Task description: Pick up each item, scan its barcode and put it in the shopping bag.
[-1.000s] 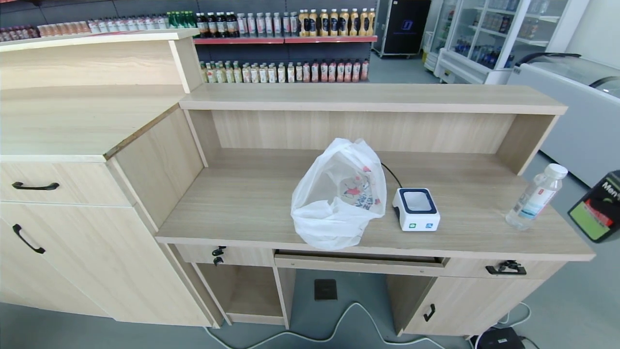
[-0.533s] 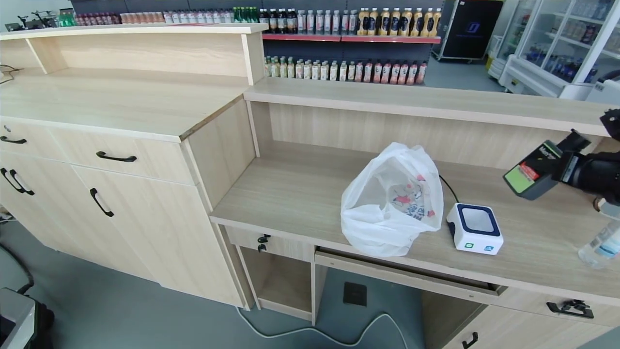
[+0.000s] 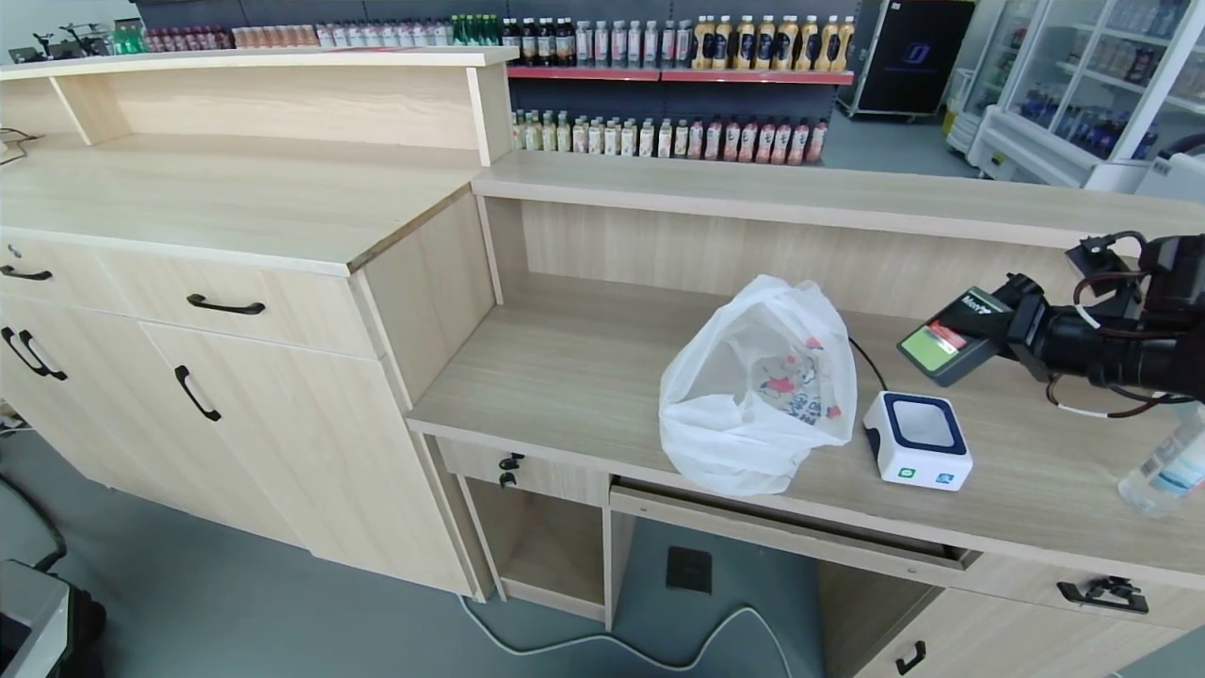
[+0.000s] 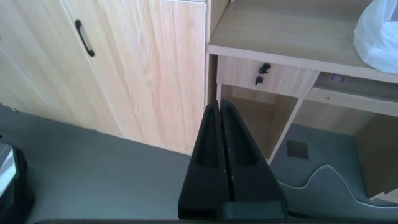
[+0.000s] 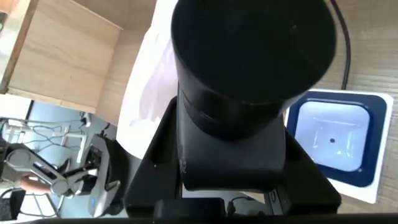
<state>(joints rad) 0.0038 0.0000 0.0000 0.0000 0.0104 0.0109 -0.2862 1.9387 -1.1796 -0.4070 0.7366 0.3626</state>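
Head view, my right gripper (image 3: 1009,325): clamped on the end of a dark container (image 3: 946,345), which I hold in the air with its green and red label facing up.
Head view, dark container: above the counter (image 3: 584,377), near the scanner (image 3: 918,440) but not touching it, on the scanner's far side.
Head view, shopping bag (image 3: 758,386): white, slumped on the counter just left of the scanner, its side touching or nearly touching the scanner.
Head view, water bottle (image 3: 1163,469): at the right end of the counter, its upper part cut off by the picture's right edge.
Left wrist view, my left gripper (image 4: 221,143): fingers pressed together with nothing between them, hanging low over the grey floor in front of the cabinet doors.
Left wrist view, shopping bag (image 4: 378,31): one edge on the counter, well apart from my left gripper.
Right wrist view, my right gripper (image 5: 233,158): pinching the dark container (image 5: 252,59), whose round black end faces the camera.
Right wrist view, scanner (image 5: 336,140): its blue-framed window lies below, beside the container, with the shopping bag (image 5: 146,93) on the other side.
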